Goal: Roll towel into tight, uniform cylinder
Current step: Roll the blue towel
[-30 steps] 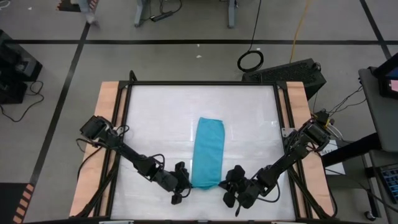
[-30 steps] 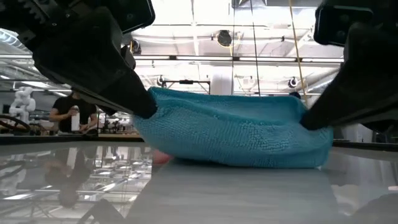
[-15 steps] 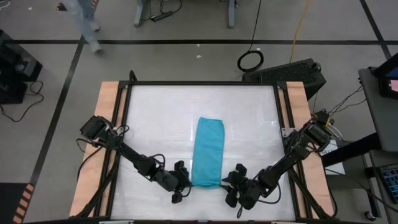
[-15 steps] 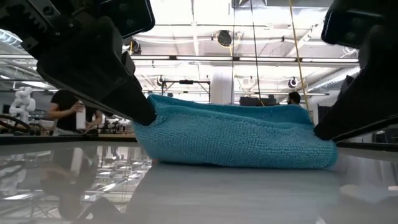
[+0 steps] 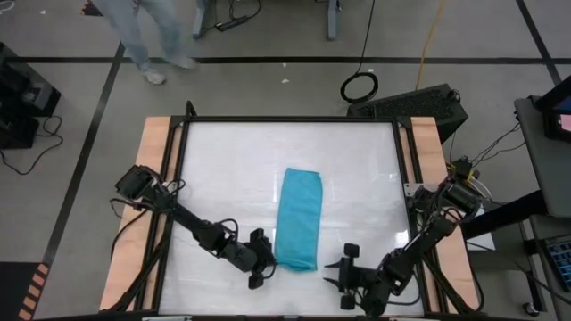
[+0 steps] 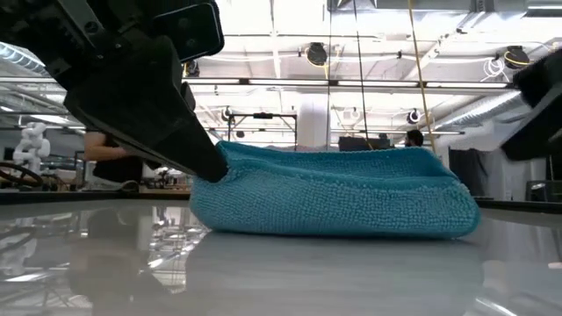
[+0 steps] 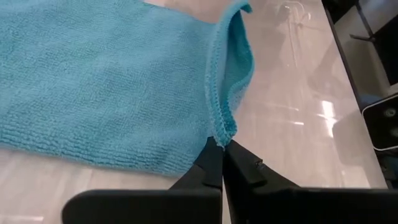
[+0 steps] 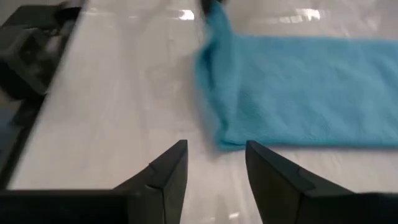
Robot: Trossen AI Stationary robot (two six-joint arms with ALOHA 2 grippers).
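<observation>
The towel (image 5: pixel 299 219) lies as a long folded strip on the middle of the white table (image 5: pixel 223 169). The left gripper (image 7: pixel 221 163) has its jaws clamped on the towel's near left corner. The right gripper (image 8: pixel 214 163) sits near the near right corner, clear of the cloth, jaws apart and empty.

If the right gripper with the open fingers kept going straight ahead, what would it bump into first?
Probably the towel. The right gripper sits open and clear of it, pointing at its near corner, with only bare white table between. It might graze the edge; depth is hard to judge.
</observation>
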